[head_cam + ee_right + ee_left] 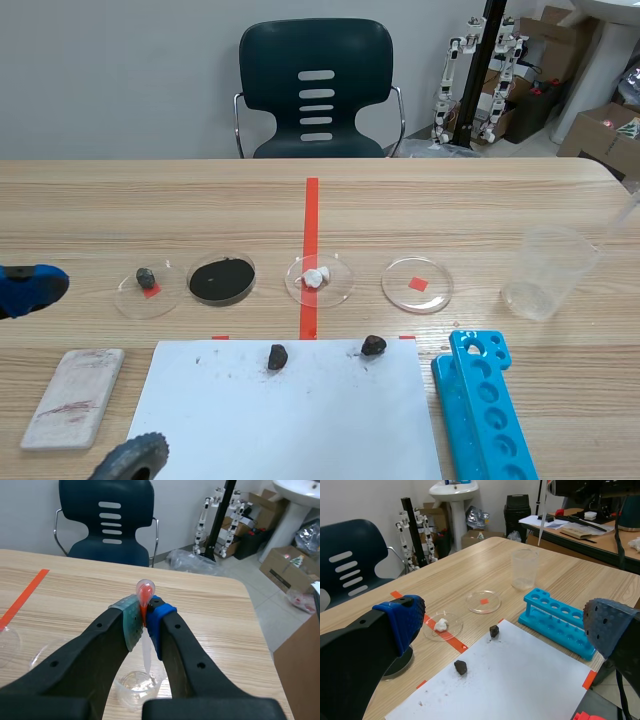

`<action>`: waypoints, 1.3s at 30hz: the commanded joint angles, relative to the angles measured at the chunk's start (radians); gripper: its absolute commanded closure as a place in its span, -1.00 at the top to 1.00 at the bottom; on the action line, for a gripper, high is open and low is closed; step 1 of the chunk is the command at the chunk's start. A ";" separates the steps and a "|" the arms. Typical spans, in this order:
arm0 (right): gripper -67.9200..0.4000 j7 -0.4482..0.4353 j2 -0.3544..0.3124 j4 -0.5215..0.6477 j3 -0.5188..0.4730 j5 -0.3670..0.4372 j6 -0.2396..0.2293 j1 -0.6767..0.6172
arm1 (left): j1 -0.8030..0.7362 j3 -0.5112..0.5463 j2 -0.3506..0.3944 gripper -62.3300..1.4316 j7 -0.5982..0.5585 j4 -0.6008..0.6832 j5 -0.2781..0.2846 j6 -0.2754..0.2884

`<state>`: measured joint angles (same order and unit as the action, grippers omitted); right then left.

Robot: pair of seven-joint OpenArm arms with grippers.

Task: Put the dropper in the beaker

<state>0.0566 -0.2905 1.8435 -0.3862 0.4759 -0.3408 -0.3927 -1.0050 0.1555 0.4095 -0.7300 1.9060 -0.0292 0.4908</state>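
Right pincer (145,622) is clamped on the dropper (144,591), red bulb poking up past the pads, tip pointing down at the beaker (135,687) right below. Looks like the drop-in step: lower it, then let go. Left pincer (507,622) sits wide open. No readable labels anywhere.

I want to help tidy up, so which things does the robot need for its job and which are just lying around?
For the job: clear plastic dropper with a red bulb, pinched in the right gripper; clear plastic beaker below it.
Just lying about: blue plastic test-tube rack; white paper sheet; two dark lumpy stones; four round clear dishes; white rectangular tile.
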 commanded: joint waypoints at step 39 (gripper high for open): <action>-0.96 -0.180 -0.006 -0.376 0.159 -0.126 -0.035 0.183 | -0.006 0.002 -0.008 1.00 -0.013 0.004 0.010 -0.002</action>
<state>-0.1081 -0.2905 1.4616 -0.2222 0.3508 -0.3752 -0.2276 -1.0050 0.1555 0.4095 -0.7300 1.9060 -0.0292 0.4908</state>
